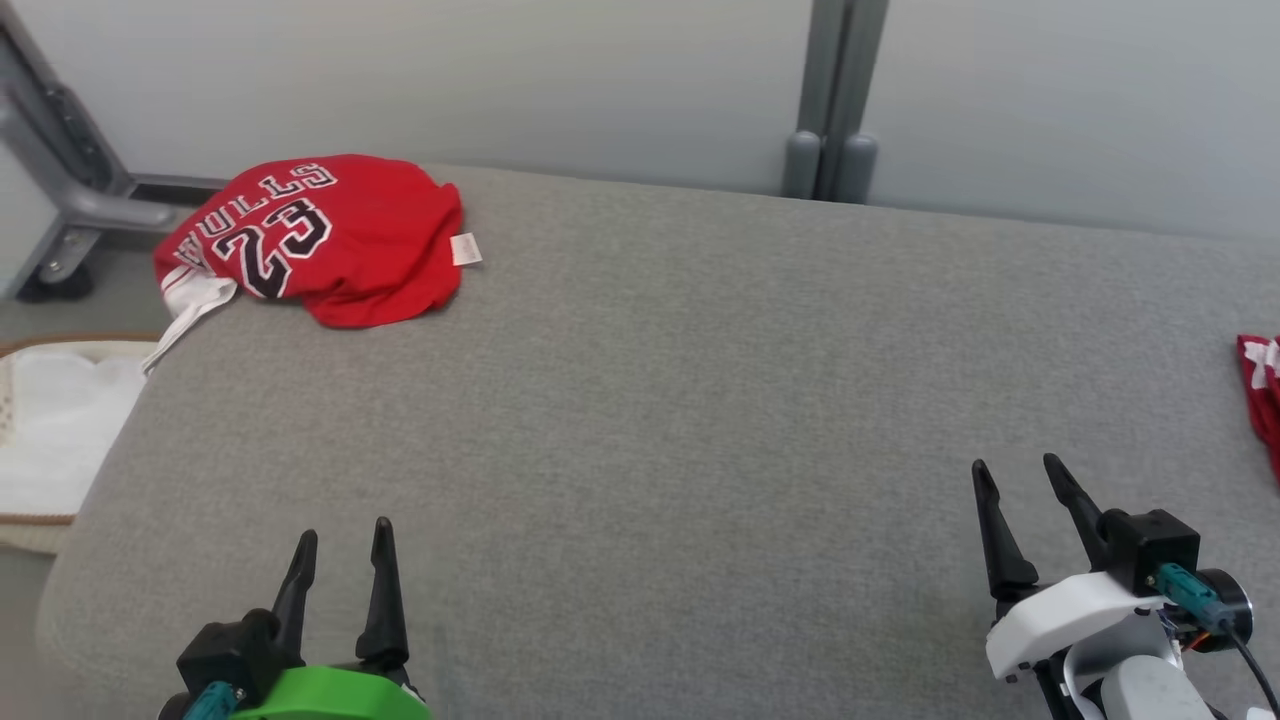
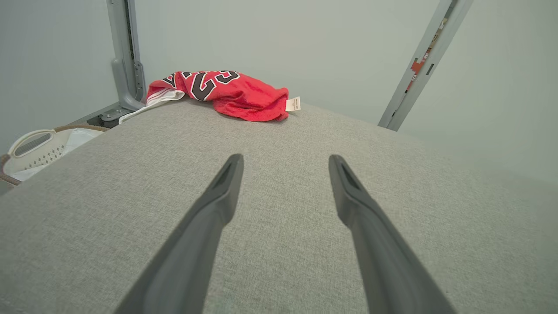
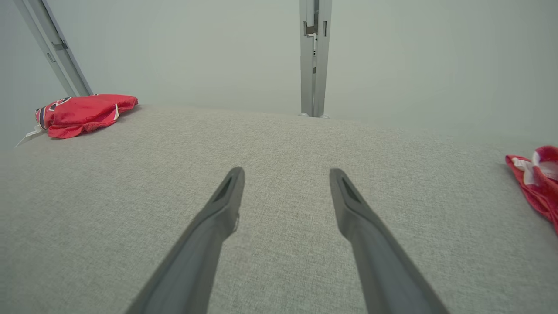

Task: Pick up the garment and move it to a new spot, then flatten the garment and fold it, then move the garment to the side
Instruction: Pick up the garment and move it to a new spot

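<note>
A red jersey garment [image 1: 320, 235] with a black "23" lies bunched at the far left corner of the grey padded surface [image 1: 650, 400], its white trim hanging over the edge. It appears far ahead in the left wrist view [image 2: 235, 93] and far left in the right wrist view [image 3: 83, 113]. A second red and white cloth [image 1: 1262, 390] pokes in at the right edge, also seen in the right wrist view [image 3: 534, 183]. My left gripper [image 1: 345, 530] [image 2: 284, 158] is open and empty at the near left. My right gripper [image 1: 1016, 462] [image 3: 286, 171] is open and empty at the near right.
A white laundry basket [image 1: 50, 420] [image 2: 39, 148] stands on the floor beyond the surface's left edge. A grey metal post [image 1: 830, 100] rises behind the far edge, and a grey frame leg [image 1: 70, 170] stands at the back left. A pale wall lies behind.
</note>
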`<state>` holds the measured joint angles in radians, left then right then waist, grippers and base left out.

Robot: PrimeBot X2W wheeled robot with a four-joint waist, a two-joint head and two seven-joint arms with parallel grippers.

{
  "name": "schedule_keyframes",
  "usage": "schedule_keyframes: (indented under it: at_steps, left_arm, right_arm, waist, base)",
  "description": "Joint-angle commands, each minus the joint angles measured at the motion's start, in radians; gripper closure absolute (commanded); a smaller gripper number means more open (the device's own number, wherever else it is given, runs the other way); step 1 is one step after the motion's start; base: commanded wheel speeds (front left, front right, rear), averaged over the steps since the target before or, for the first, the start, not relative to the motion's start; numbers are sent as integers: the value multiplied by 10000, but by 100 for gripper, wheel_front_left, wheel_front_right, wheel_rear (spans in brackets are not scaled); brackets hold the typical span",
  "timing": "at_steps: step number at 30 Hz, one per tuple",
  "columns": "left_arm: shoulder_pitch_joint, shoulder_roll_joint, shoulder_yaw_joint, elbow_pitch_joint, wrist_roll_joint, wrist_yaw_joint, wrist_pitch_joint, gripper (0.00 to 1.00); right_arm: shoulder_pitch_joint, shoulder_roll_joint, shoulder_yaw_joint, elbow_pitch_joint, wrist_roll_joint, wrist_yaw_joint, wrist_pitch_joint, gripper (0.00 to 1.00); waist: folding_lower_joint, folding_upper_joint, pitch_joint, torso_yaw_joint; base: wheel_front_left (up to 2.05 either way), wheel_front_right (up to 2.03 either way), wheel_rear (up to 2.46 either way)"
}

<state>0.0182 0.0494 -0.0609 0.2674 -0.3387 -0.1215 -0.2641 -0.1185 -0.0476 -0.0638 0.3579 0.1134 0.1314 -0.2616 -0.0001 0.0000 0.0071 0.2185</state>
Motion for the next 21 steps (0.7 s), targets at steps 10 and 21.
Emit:
schedule_keyframes:
  at_steps: [10, 21]
  left_arm:
    - [-41, 23, 194, -104, 121, 2, -3, 0]
    - [-203, 23, 355, -453, -71, 130, -1, 0]
  right_arm:
    - [-107, -44, 116, -31, 103, -15, -36, 0]
    - [-257, -45, 107, -174, -112, -15, -37, 0]
  waist:
    - [1, 0, 167, 1600]
    - [1, 0, 516, 1653]
  base:
    - [0, 0, 0]
    - [0, 0, 0]
